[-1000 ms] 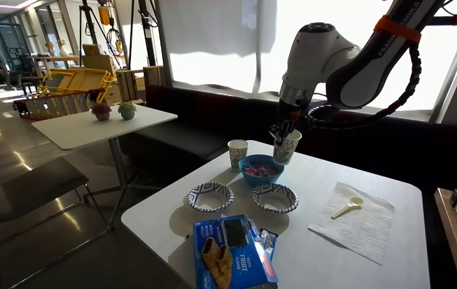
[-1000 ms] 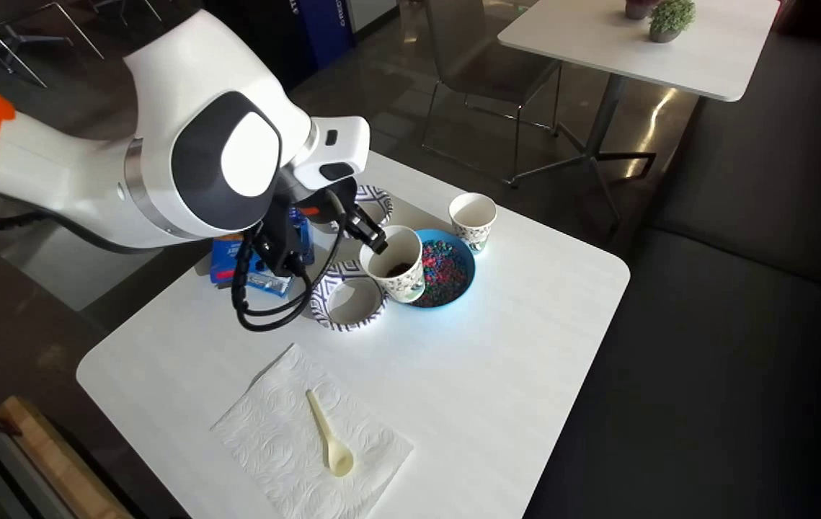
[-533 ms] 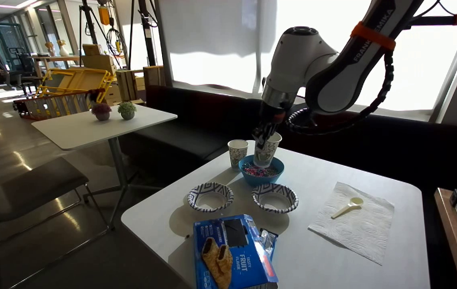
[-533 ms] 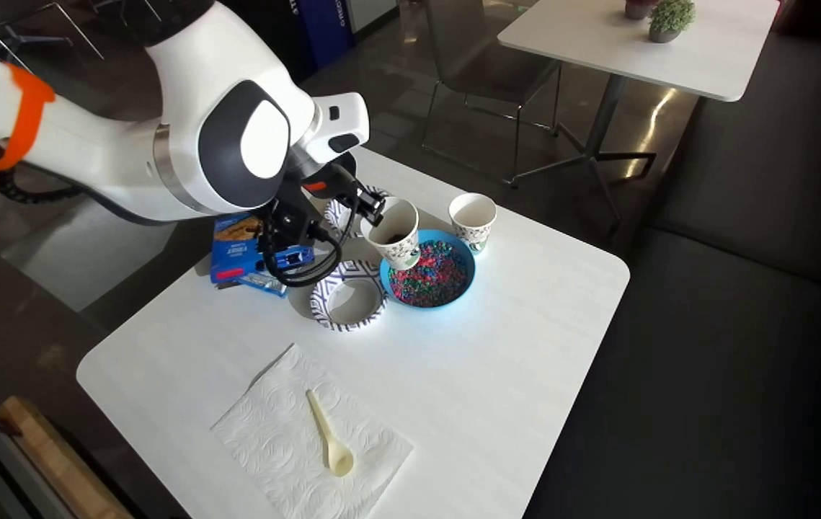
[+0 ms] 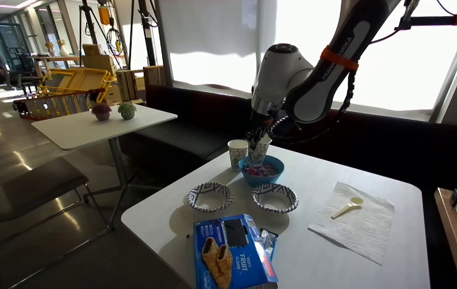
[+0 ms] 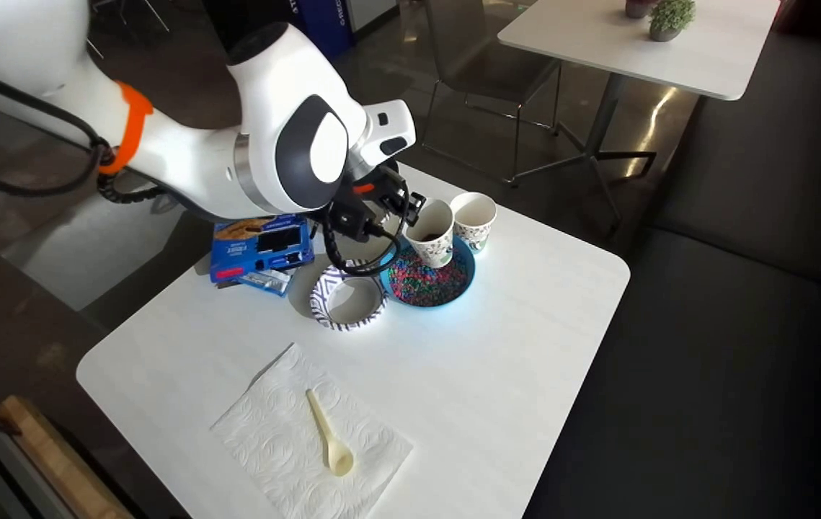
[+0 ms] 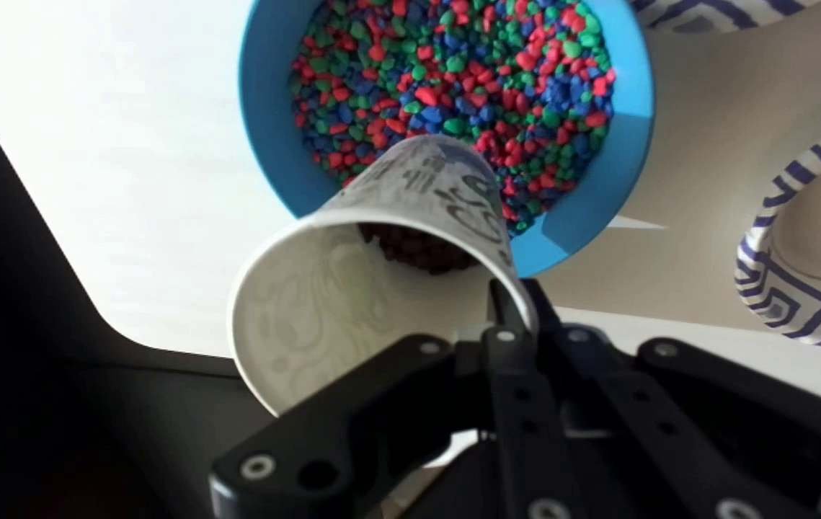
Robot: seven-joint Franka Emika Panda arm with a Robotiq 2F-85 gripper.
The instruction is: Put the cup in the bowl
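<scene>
The cup (image 7: 374, 295) is white and tapered, with a narrow base, a wide round mouth and a thin lip. Looping dark line-work decorates its outer wall; a paler trace of such pattern shows on the inner wall. Small, dark reddish-brown pieces (image 7: 421, 249) lie at its bottom. The cup is tilted, its base over the bowl (image 7: 269, 108); whether the base touches the bowl's contents cannot be told.

The bowl is smooth, round and blue, spread with irregular, gravel-like pieces (image 7: 453, 79) in red, green and blue. In both exterior views a second patterned cup (image 6: 473, 229) stands upright just beside it. A shallow white bowl (image 5: 274, 188) with a blue geometric rim stands near the blue one, with a matching bowl (image 5: 211, 187) beside it. A pale yellow spoon (image 6: 333, 442) lies on an embossed paper towel (image 5: 368, 235).

The black, jointed gripper (image 7: 522, 310) pinches the cup at its lip. Its fingers (image 7: 515, 367) are drawn together until little more than the thin wall parts them, one tip inside the mouth, the other against the outer face.
</scene>
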